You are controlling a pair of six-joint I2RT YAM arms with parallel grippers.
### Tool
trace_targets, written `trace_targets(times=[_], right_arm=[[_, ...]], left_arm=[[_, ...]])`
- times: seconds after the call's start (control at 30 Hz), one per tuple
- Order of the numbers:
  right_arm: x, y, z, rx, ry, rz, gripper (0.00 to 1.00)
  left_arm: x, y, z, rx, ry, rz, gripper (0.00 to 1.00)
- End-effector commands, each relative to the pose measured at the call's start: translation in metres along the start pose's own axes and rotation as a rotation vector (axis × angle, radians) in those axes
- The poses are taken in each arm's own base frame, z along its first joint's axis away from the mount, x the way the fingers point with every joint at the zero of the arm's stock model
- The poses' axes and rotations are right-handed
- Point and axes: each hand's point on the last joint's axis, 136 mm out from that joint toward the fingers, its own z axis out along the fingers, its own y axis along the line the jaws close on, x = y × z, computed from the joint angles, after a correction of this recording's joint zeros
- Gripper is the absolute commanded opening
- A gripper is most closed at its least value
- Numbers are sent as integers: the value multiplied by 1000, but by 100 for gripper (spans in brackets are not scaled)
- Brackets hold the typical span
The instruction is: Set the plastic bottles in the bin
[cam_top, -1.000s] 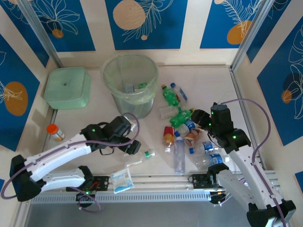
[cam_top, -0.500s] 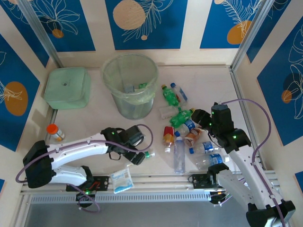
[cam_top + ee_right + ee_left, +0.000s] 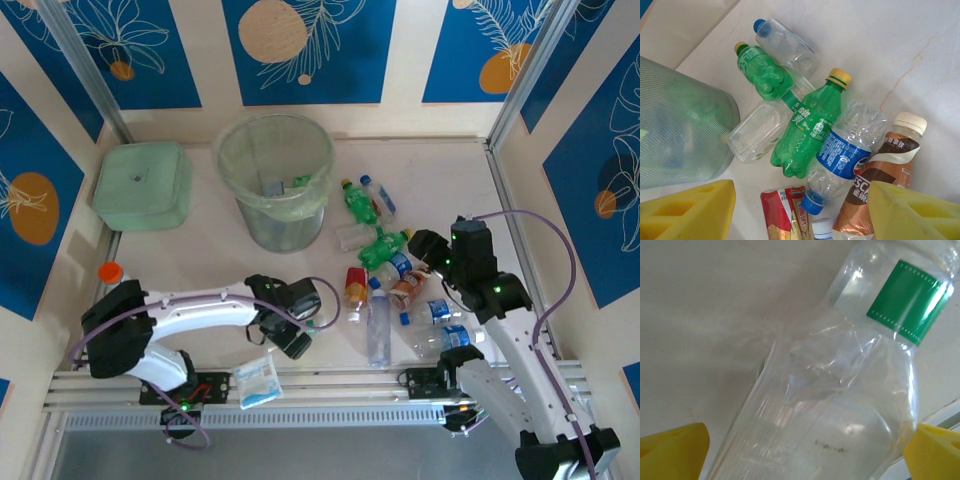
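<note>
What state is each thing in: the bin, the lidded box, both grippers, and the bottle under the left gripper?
bin: upright, open-topped, a few items inside.
lidded box: lid shut.
left gripper: open, jaws either side of the clear bottle.
clear bottle: lying on the table, crumpled.
right gripper: open, empty, above the bottle pile.
</note>
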Motion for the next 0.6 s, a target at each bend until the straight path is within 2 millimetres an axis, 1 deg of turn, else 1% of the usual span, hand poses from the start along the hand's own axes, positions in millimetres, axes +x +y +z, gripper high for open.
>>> trace_targets(times=[0.0, 0.1, 0.27, 0.33, 0.5, 0.57], right_arm=[[-1, 2, -5, -30, -2, 15, 71], [1, 0, -2, -29, 6, 25, 71], [2, -1, -1, -27, 12, 33, 70], [3, -2, -2, -23, 12, 29, 70], [4, -4, 0, -23, 17, 38, 70], [5, -4, 1, -24, 18, 43, 71]], left_arm=[[-8, -7, -3, 9, -9, 19, 92], [-13, -3, 0, -21, -13, 18, 87], [-16, -7, 9, -17, 12, 22, 75], [-15, -7, 10, -17, 12, 18, 73], [-11, -6, 13, -16, 14, 13, 73], [-10, -6, 13, -16, 17, 10, 67]])
